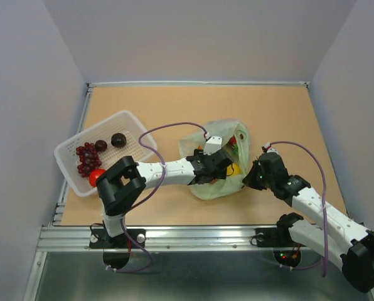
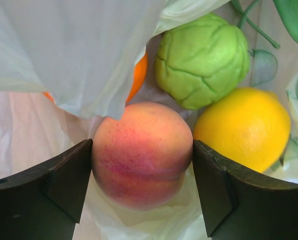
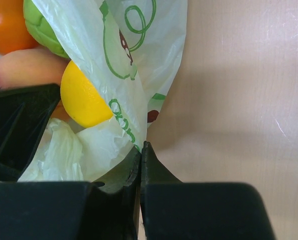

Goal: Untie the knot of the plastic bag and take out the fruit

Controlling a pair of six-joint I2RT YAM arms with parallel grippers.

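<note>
The plastic bag (image 2: 74, 50) half hides the orange (image 2: 138, 77) beside the peach (image 2: 141, 152).

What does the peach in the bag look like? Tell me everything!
The peach is round and matte, yellow-orange blushing to speckled pinkish red, like a toy. It sits inside the plastic bag on crinkled plastic, a flap of bag overlapping its top. The left pincer has one dark finger against each side. The lemon lies just beside it.
</note>
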